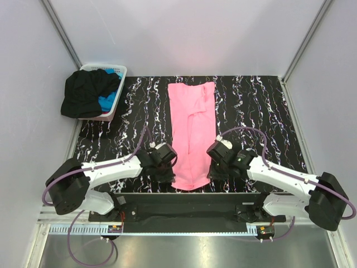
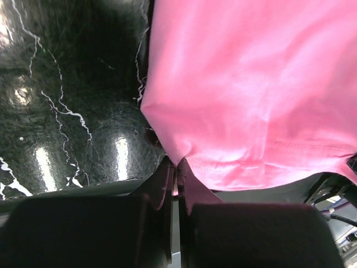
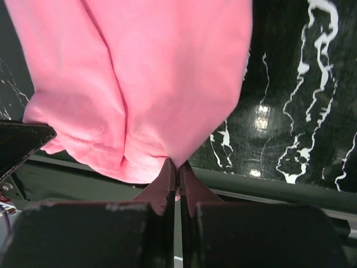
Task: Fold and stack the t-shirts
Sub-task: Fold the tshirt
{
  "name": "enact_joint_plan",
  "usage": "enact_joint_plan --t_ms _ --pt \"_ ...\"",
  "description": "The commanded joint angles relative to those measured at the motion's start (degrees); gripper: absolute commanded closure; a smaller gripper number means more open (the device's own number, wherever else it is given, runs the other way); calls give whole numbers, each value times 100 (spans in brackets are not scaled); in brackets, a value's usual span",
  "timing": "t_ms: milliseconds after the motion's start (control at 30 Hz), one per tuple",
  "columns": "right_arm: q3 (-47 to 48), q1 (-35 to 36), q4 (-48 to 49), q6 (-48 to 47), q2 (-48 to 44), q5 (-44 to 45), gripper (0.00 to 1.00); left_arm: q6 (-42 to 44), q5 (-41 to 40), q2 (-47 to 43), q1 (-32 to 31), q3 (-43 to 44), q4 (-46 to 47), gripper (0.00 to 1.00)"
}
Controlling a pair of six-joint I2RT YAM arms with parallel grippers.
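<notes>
Pink t-shirt [image 1: 192, 131] lies as a long narrow strip up the middle of the frame, its hem at the table's [image 1: 268, 111] bottom edge. The left gripper [image 2: 176, 167] and right gripper [image 3: 178, 167] each clench a hem corner. Both pinches look shallow, so cloth could slip or one layer drop, skewing the fold. The black t-shirt [image 1: 86, 95] and blue t-shirt [image 1: 107, 101] sit in the basket [image 1: 114, 72], upper left.

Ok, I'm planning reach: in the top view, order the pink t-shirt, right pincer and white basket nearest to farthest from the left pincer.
1. pink t-shirt: held by left pincer, centre.
2. right pincer: across the hem, right side.
3. white basket: far left corner.
</notes>
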Motion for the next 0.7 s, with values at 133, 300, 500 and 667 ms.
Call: enact_joint_plan --t_ms 133,300,500,667 --pt "633 46 -219 -443 359 588 100 321 -729 -180 -10 753 -300 100" --pt "1081 46 -447 -662 631 1053 100 488 -1099 5 112 1325 -783 100" --pt "1836 -199 -632 -1022 1088 1511 100 778 -1416 242 569 1984 -1100 100" --pt "2390 -823 -562 -1497 1677 1511 100 1182 -1363 750 1069 2503 -1144 100"
